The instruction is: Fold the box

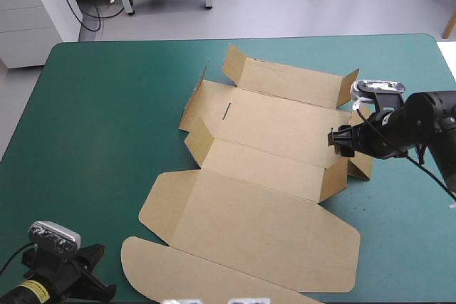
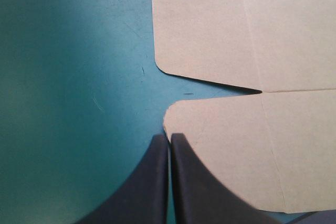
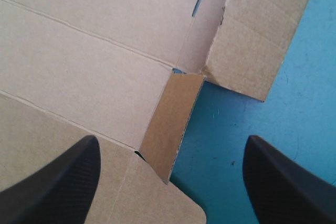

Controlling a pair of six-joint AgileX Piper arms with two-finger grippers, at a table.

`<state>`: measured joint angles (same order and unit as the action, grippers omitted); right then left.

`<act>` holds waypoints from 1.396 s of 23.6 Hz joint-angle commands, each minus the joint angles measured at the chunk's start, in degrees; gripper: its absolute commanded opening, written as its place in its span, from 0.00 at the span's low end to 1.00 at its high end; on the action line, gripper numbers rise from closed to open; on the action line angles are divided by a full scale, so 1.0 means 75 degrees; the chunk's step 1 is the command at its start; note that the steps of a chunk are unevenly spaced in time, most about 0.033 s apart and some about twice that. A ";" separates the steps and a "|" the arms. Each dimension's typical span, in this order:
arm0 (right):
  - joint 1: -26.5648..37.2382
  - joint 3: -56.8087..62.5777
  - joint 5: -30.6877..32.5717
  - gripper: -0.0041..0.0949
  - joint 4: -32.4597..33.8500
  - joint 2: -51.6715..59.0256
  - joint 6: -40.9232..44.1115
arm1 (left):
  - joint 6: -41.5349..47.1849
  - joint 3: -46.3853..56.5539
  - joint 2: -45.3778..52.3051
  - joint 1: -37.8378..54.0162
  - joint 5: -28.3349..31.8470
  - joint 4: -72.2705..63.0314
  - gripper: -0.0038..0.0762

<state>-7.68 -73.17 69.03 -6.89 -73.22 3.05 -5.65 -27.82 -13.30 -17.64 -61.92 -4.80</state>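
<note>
The brown box lies as a cut sheet in the middle of the table, lid panel toward the front, several walls and side flaps partly raised. My right gripper stands open at the box's right side. In the right wrist view a small upright side flap rises between the fingers of the right gripper, with the box spread beyond it. My left gripper waits shut at the front left corner of the table. In its own view the left gripper points at the rounded flap corners of the box, holding nothing.
Teal-green cover stretches from the box to the table's left edge. A narrower strip runs along the right side under the right arm. The box's front flap reaches close to the table's front edge.
</note>
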 commanded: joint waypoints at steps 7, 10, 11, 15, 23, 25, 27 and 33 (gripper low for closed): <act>0.0073 -0.0021 -0.0284 0.75 0.0077 -0.0503 0.0009 | 0.0037 -0.0177 -0.0091 0.0002 0.0426 -0.0114 0.04; 0.0073 -0.0021 -0.0284 0.75 0.0147 -0.0760 0.0009 | 0.0037 -0.0177 -0.0091 0.0002 0.0426 -0.0114 0.04; 0.0073 -0.0021 -0.0271 0.75 0.0188 -0.0860 0.0009 | 0.0037 -0.0177 -0.0091 0.0002 0.0426 -0.0114 0.04; 0.0073 -0.0011 -0.0270 0.75 0.0207 -0.1269 0.0102 | 0.0037 -0.0177 -0.0091 0.0002 0.0426 -0.0114 0.04; 0.0073 0.0138 -0.0270 0.75 -0.1007 -0.1859 0.0348 | 0.0037 -0.0177 -0.0091 0.0002 0.0426 -0.0114 0.04; 0.0073 0.0569 -0.0284 0.75 -0.0895 -0.1859 0.0348 | 0.0037 -0.0177 -0.0091 0.0002 0.0426 -0.0114 0.04; 0.0073 0.0922 -0.0381 0.75 -0.0748 -0.1859 0.0324 | 0.0037 -0.0177 -0.0091 0.0002 0.0426 -0.0114 0.04; 0.0073 0.1082 -0.0970 0.62 -0.0923 -0.1859 0.0342 | 0.0037 -0.0177 -0.0091 0.0002 0.0426 -0.0114 0.04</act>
<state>-7.63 -63.85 63.44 -12.55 -89.02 5.63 -5.65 -27.82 -13.30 -17.64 -61.92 -4.80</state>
